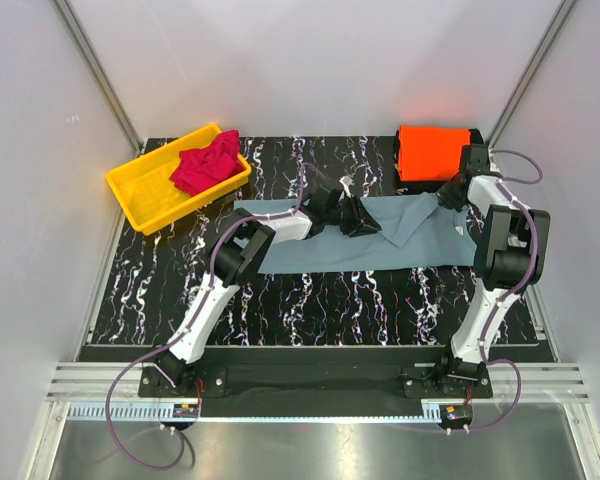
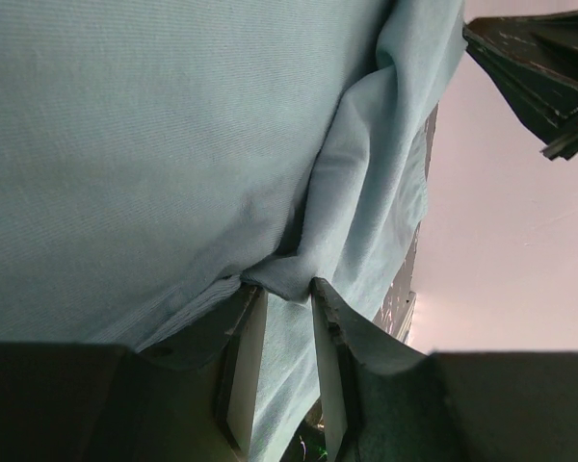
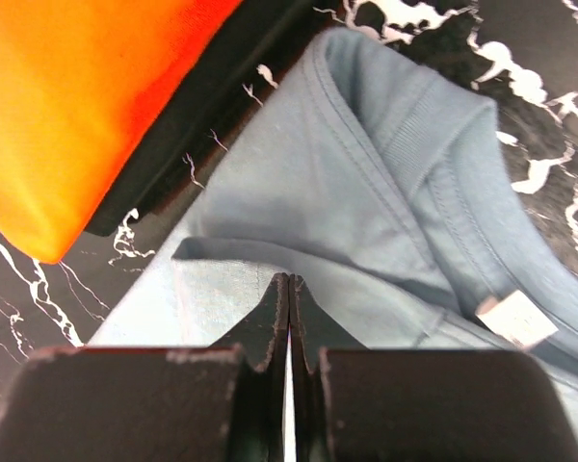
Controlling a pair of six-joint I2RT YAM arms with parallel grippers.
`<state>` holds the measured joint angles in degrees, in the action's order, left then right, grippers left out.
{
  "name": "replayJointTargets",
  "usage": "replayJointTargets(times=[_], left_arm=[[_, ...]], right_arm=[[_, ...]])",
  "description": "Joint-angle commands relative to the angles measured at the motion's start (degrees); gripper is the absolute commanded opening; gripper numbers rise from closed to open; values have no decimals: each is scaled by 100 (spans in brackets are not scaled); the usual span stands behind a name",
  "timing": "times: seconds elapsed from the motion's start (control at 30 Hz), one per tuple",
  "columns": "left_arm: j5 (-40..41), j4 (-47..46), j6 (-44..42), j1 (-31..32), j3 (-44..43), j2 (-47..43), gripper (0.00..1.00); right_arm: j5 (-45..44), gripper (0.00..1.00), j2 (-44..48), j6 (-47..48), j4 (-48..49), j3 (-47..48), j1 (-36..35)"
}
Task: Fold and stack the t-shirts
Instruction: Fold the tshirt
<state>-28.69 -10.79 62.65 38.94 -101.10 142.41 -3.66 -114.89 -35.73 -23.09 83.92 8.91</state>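
Note:
The grey-blue t-shirt (image 1: 330,255) lies spread across the middle of the table, with one flap folded over near its right end. My left gripper (image 1: 363,218) sits on its upper middle; in the left wrist view a bunched fold of the shirt (image 2: 125,144) is pinched between the left gripper's (image 2: 287,289) fingertips. My right gripper (image 1: 448,197) is at the shirt's upper right, near the collar. In the right wrist view its jaws (image 3: 289,279) are pressed together, tips on the cloth (image 3: 366,192), with no cloth visible between them. The orange t-shirt (image 1: 432,152) lies folded at the back right. The crimson t-shirt (image 1: 205,165) is crumpled in the bin.
A yellow plastic bin (image 1: 145,190) stands at the back left. The orange t-shirt (image 3: 77,96) rests on a folded black t-shirt just beyond the right gripper. A white label (image 3: 515,320) shows inside the collar. Pale walls close in the table on three sides.

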Motion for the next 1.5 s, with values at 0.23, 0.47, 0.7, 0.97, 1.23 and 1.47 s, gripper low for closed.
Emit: replayJointTargets(times=[0.23, 0.47, 0.7, 0.97, 1.23, 1.47], left_arm=[[302, 261, -60, -115, 91, 120, 32], [302, 270, -87, -123, 90, 120, 31], [302, 296, -78, -123, 73, 120, 30], [276, 366, -95, -123, 3, 147, 30], [276, 437, -122, -123, -59, 173, 30], [320, 639, -262, -132, -68, 112, 30]], right_arm=[[-556, 0, 283, 119, -441, -218, 50], [-732, 0, 353, 57, -450, -411, 138], [-741, 0, 441, 101, -477, -456, 261], [-557, 0, 617, 127, -582, -508, 357], [-320, 0, 529, 127, -670, -570, 357], [-267, 0, 617, 92, -943, -473, 436]])
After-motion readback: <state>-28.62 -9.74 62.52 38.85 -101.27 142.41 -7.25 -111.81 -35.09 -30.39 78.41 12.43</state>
